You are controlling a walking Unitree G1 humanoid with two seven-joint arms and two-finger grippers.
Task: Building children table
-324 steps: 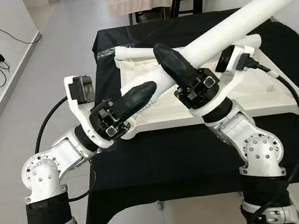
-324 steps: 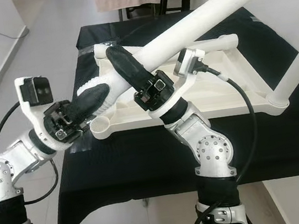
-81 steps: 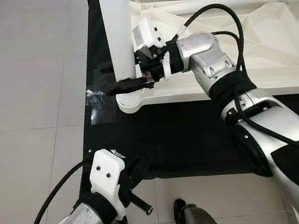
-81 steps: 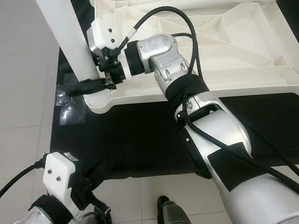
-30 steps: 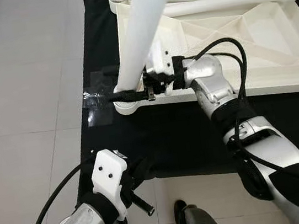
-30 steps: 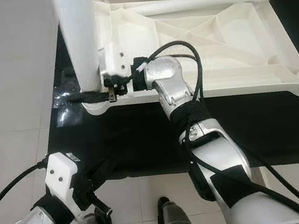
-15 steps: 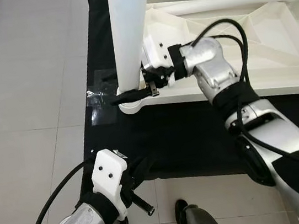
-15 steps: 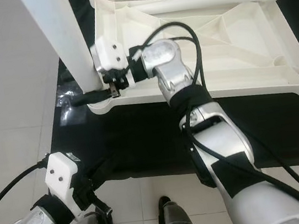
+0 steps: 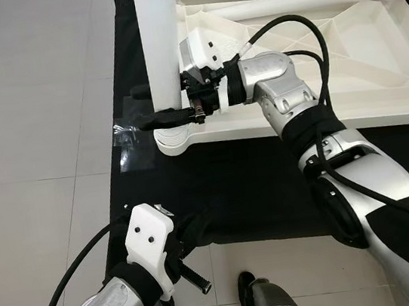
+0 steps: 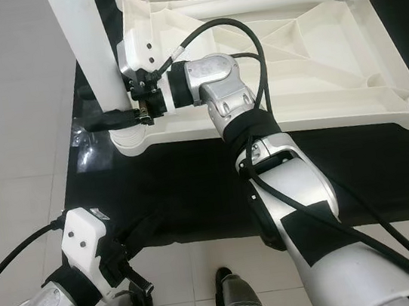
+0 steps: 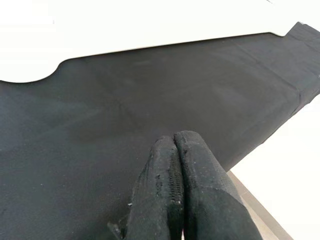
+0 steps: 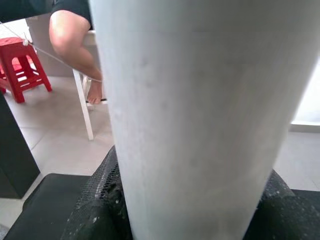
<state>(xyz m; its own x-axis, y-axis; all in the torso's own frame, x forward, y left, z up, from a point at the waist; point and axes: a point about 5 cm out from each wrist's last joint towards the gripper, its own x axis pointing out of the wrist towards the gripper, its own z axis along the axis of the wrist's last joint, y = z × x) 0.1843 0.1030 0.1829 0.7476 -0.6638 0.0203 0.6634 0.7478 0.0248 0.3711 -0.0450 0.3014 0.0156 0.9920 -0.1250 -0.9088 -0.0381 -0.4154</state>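
A white children's table top (image 9: pixel 344 65) lies upside down on a table draped in black cloth (image 9: pixel 232 187). One white leg (image 9: pixel 159 37) stands nearly upright in the socket at its near left corner. My right gripper (image 9: pixel 154 108) is shut on that leg just above the socket. In the right wrist view the leg (image 12: pixel 200 110) sits between both black fingers (image 12: pixel 95 210). Two more white legs (image 9: pixel 305 2) lie along the far side of the top. My left gripper (image 11: pixel 173 137) hangs low by the cloth's front edge, shut with nothing in it.
Grey tiled floor (image 9: pixel 28 147) runs along the left of the table. Clear tape (image 9: pixel 122 134) sticks to the cloth beside the socket corner. In the right wrist view a person's leg (image 12: pixel 70 35) and a red stool (image 12: pixel 20 55) are in the background.
The leg leaned to the right a second ago and now stands nearly upright in the corner socket, my right gripper still shut on it. The left arm has moved down.
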